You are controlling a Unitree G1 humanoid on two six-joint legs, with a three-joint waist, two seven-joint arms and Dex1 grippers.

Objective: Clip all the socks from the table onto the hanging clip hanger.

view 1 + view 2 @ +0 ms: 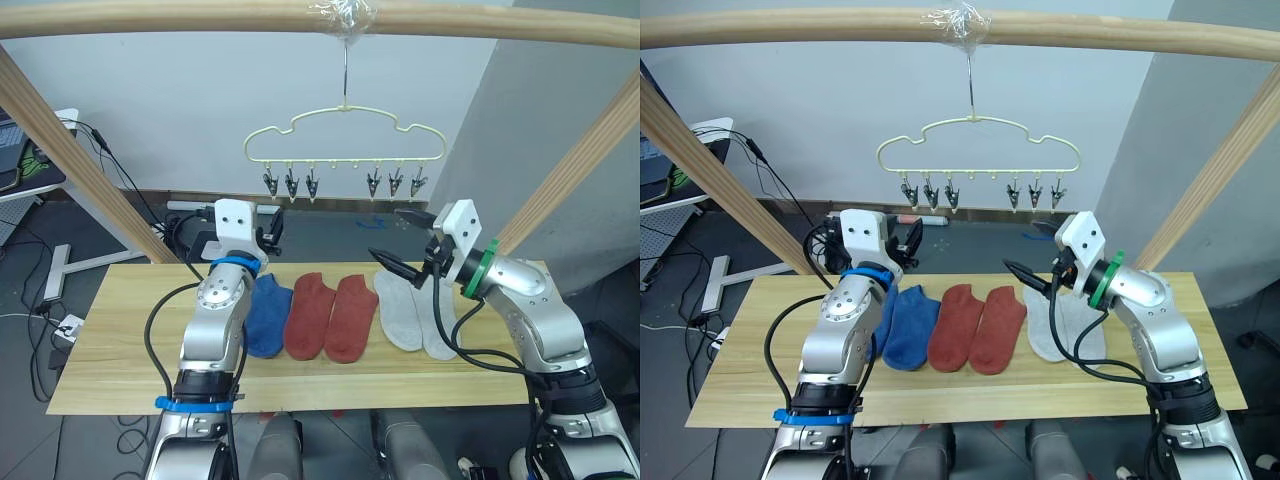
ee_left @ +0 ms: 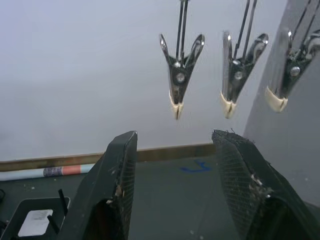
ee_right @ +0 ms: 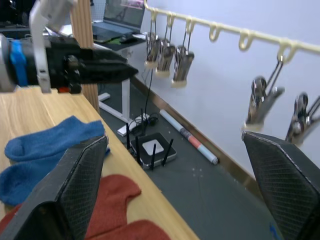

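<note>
Your six socks lie flat in a row on the table (image 1: 120, 370): blue socks (image 1: 268, 315), rust red socks (image 1: 330, 316), then light grey socks (image 1: 412, 310). Above and behind them, the pale yellow clip hanger (image 1: 345, 140) hangs empty from a wooden pole (image 1: 200, 16). Your left gripper (image 2: 172, 150) is raised with fingers spread, just below the clips (image 2: 179, 80). Your right gripper (image 1: 398, 240) hovers over the grey socks, spread wide, holding nothing.

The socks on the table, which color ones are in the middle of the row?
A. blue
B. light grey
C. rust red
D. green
C: the two rust red socks lie between the blue socks on the robot's left and the light grey socks on its right.
</note>
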